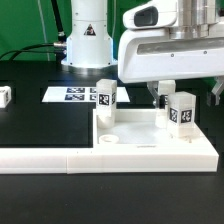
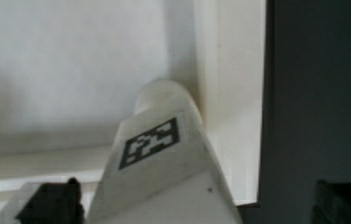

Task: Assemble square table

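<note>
Here, leg (image 1: 181, 112) upright on tabletop (image 1: 130, 152), long axis vertical, fingers (image 2: 51, 203) spread apart

Marker board (image 1: 72, 94) flat on black table (image 1: 40, 125); white L-shaped barrier (image 1: 40, 157) nearer camera.

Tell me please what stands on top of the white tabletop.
Three tagged white legs stand upright on the tabletop: one leg at the exterior view's left, the other two at its right, one of them below the open gripper. Their bases hide whatever lies beneath.
</note>
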Controlling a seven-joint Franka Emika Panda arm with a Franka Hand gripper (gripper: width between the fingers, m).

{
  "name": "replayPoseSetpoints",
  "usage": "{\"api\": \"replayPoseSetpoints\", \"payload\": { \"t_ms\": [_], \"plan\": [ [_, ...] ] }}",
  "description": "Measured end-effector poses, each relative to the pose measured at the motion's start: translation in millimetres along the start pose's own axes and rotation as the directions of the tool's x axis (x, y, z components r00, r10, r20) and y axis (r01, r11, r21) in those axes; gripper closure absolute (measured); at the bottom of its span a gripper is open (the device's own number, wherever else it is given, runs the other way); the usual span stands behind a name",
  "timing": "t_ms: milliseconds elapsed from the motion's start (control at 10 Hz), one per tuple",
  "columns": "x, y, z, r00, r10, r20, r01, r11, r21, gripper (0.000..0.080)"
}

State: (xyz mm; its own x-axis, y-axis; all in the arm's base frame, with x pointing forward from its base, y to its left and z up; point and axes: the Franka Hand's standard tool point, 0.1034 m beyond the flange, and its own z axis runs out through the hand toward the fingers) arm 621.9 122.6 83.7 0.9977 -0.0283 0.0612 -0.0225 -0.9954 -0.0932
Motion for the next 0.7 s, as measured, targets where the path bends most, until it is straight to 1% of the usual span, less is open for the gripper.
{"api": "replayPoseSetpoints", "payload": {
  "t_ms": [300,400,500,600,700],
  "plan": [
    [0.5,2.9,0.8,0.983,-0.185,-0.008,0.185,0.983,-0.001,0.015],
    [1.0,5.6,1.6,0.97,-0.241,-0.016,0.241,0.97,-0.007,0.015],
    [1.1,6.2,1.6,0.959,-0.283,-0.015,0.283,0.959,-0.009,0.0264],
    [1.1,6.2,1.6,0.959,-0.283,-0.015,0.283,0.959,-0.009,0.0413],
    [1.2,6.3,1.6,0.959,-0.281,-0.015,0.281,0.96,-0.009,0.0413]
  ]
}}
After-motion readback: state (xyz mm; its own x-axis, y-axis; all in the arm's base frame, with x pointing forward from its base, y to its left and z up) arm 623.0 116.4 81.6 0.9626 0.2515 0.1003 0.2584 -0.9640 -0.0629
